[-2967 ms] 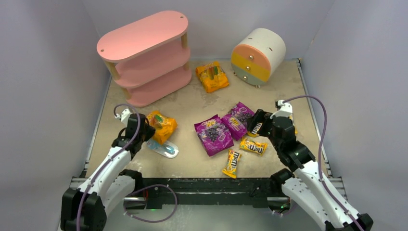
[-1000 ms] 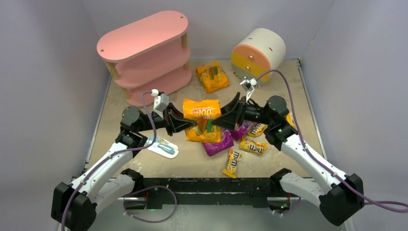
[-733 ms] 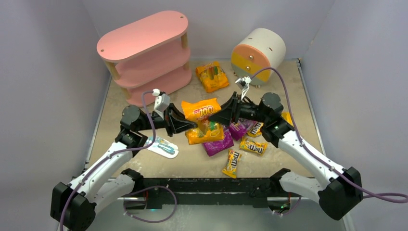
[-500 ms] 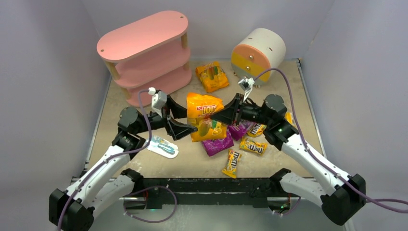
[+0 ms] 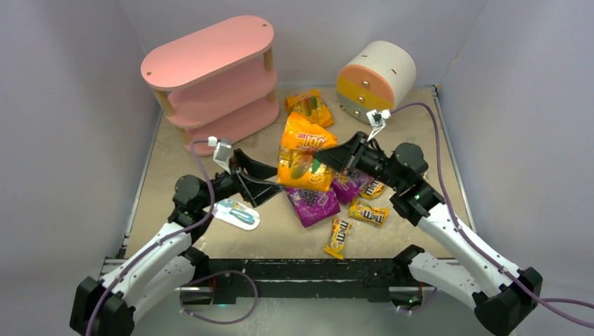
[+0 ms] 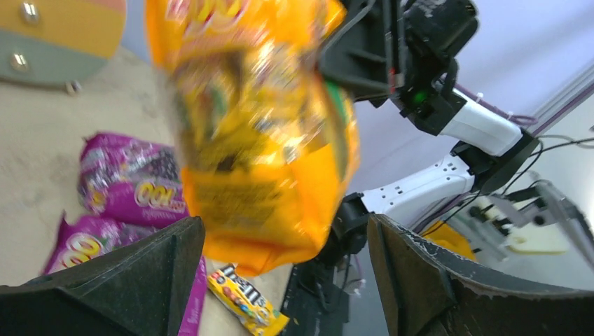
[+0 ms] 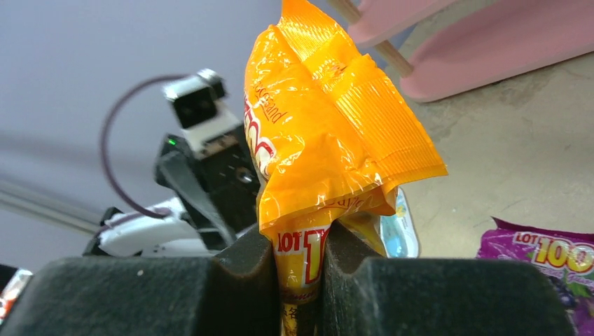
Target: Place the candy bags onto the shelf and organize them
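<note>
My right gripper (image 5: 335,159) (image 7: 298,245) is shut on the edge of a large orange candy bag (image 5: 302,157) (image 7: 329,140) and holds it up above the table's middle. My left gripper (image 5: 270,183) (image 6: 280,231) stands open just left of that bag (image 6: 259,140), its fingertips still at its edge. Another orange bag (image 5: 308,106) lies near the pink shelf (image 5: 210,52). Two purple bags (image 5: 314,203) (image 5: 350,183) and small M&M's packs (image 5: 338,236) (image 5: 369,211) lie on the table under and right of the held bag.
A round cream drum cabinet (image 5: 375,80) with orange-yellow drawers stands at the back right. A flat light-blue packet (image 5: 237,213) lies by the left arm. Grey walls close in the table on three sides.
The left gripper has carried the orange bag up and to the right, then opened and let go of it. The right gripper has shut on the bag and taken it over.
</note>
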`<act>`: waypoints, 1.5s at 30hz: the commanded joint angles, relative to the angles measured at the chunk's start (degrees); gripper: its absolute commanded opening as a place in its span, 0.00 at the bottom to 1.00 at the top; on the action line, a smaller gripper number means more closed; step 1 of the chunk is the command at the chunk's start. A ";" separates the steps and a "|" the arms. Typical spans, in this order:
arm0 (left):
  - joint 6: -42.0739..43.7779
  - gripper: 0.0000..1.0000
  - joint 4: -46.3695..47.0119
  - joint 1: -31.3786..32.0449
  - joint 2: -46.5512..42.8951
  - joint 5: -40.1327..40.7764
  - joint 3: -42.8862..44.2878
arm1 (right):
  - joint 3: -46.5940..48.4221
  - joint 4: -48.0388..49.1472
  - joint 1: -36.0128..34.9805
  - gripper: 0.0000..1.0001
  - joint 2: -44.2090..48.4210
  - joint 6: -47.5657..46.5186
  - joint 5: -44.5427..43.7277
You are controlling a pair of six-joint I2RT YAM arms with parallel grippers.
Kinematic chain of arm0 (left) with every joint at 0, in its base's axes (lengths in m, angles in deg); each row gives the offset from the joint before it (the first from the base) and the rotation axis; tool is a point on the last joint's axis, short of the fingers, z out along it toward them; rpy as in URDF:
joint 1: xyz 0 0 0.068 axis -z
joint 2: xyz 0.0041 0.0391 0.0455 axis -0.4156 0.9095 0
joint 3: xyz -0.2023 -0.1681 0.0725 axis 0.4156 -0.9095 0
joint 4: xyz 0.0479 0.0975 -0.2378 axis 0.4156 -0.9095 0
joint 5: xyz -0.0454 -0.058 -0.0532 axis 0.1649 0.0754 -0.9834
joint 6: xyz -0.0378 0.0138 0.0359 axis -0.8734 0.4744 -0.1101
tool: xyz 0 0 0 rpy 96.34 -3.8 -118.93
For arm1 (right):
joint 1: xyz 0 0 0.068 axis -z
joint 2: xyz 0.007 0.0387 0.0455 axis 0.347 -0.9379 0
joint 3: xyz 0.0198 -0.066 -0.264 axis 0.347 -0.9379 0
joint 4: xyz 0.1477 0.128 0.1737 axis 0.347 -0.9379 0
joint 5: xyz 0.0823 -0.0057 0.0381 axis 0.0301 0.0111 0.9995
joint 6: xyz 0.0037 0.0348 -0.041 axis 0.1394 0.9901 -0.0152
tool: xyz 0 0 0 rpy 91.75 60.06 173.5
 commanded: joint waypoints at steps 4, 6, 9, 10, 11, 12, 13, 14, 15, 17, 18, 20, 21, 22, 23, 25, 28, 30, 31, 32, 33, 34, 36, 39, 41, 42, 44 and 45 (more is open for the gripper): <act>-16.95 0.90 24.07 0.55 6.55 1.68 -4.19 | 2.79 11.47 0.03 0.15 1.71 9.20 -5.19; -17.93 0.90 25.72 1.15 7.42 2.65 -4.35 | 3.63 11.10 0.03 0.15 1.24 8.90 -4.91; -21.18 0.91 33.23 2.16 9.26 4.13 -5.70 | 3.47 10.71 0.03 0.14 0.33 9.39 -4.07; -21.45 0.91 33.97 2.39 9.95 4.31 -5.65 | 3.00 11.48 0.03 0.14 0.09 9.94 -4.07; -20.71 0.91 32.41 2.47 10.61 4.22 -4.87 | 2.64 12.59 0.03 0.14 -0.31 10.80 -3.59; -19.29 0.91 28.47 2.54 11.15 4.08 -3.73 | 2.39 13.95 0.03 0.14 -0.67 11.57 -2.82; -17.65 0.90 25.04 2.64 11.50 4.38 -2.73 | 2.46 14.85 0.03 0.13 -1.05 12.03 -1.97; -16.57 0.90 23.13 2.97 11.87 4.91 -2.17 | 2.69 15.10 0.03 0.13 -1.46 12.31 -1.15; -15.90 0.90 22.75 3.10 12.14 5.10 -1.92 | 2.94 14.89 0.03 0.13 -1.81 12.49 -0.57; -15.22 0.89 22.38 3.19 12.63 4.68 -0.99 | 3.19 14.71 0.03 0.13 -2.32 12.86 -0.07; -14.82 0.88 22.06 3.36 12.99 4.67 -0.33 | 3.08 14.73 0.02 0.13 -2.59 12.96 -0.07; -14.61 0.85 22.45 3.96 13.87 5.00 0.06 | 2.75 14.83 0.03 0.12 -2.88 13.03 -0.15; -14.61 0.83 22.87 4.37 14.48 5.07 0.29 | 2.47 14.93 0.03 0.12 -3.04 13.14 -0.28; -14.78 0.81 22.99 4.71 15.19 5.42 0.71 | 2.15 15.26 0.03 0.12 -3.20 13.13 -0.09; -14.77 0.80 23.28 5.00 16.08 5.36 1.12 | 1.93 15.26 0.03 0.11 -3.38 13.27 0.14; -14.73 0.78 23.90 5.66 17.92 5.46 1.97 | 1.36 15.76 0.03 0.11 -3.89 13.49 0.94; -15.26 0.72 24.83 6.13 21.05 5.34 3.71 | 0.46 15.53 0.03 0.10 -4.32 13.65 1.63; -15.90 0.67 27.06 6.36 23.06 4.56 4.53 | -0.59 15.12 0.02 0.10 -4.32 13.66 1.26; -16.22 0.63 28.05 6.41 23.92 4.25 4.92 | -0.99 14.69 0.03 0.10 -4.33 13.55 1.13; -16.32 0.58 28.58 6.40 24.64 3.90 5.25 | -1.27 14.17 0.03 0.10 -4.30 13.30 0.95; -16.25 0.51 28.63 6.37 25.26 3.63 5.67 | -1.50 13.50 0.03 0.10 -4.24 13.08 0.70; -16.11 0.40 28.68 6.44 25.69 3.51 5.96 | -1.66 12.83 0.03 0.10 -4.17 12.70 0.22; -15.87 0.16 28.84 6.46 26.24 3.44 6.08 | -1.66 11.05 -0.02 0.10 -3.85 11.45 -1.21; -14.52 0.00 26.40 6.58 25.12 4.36 5.17 | 0.16 4.29 0.03 0.27 -3.29 7.27 -4.79; -11.74 0.00 19.50 6.51 22.93 6.35 4.34 | 3.13 -3.89 0.03 0.61 -3.15 3.36 -10.25; -10.19 0.00 15.54 6.54 21.67 8.13 3.79 | 4.73 -9.83 0.03 0.75 -3.18 -0.09 -14.69; -8.28 0.00 9.40 6.50 18.65 12.20 1.89 | 7.14 -15.66 0.03 0.92 -2.98 -3.15 -22.40; -7.60 0.00 6.92 6.43 17.29 14.39 1.00 | 7.90 -18.59 0.03 0.97 -2.66 -4.18 -27.28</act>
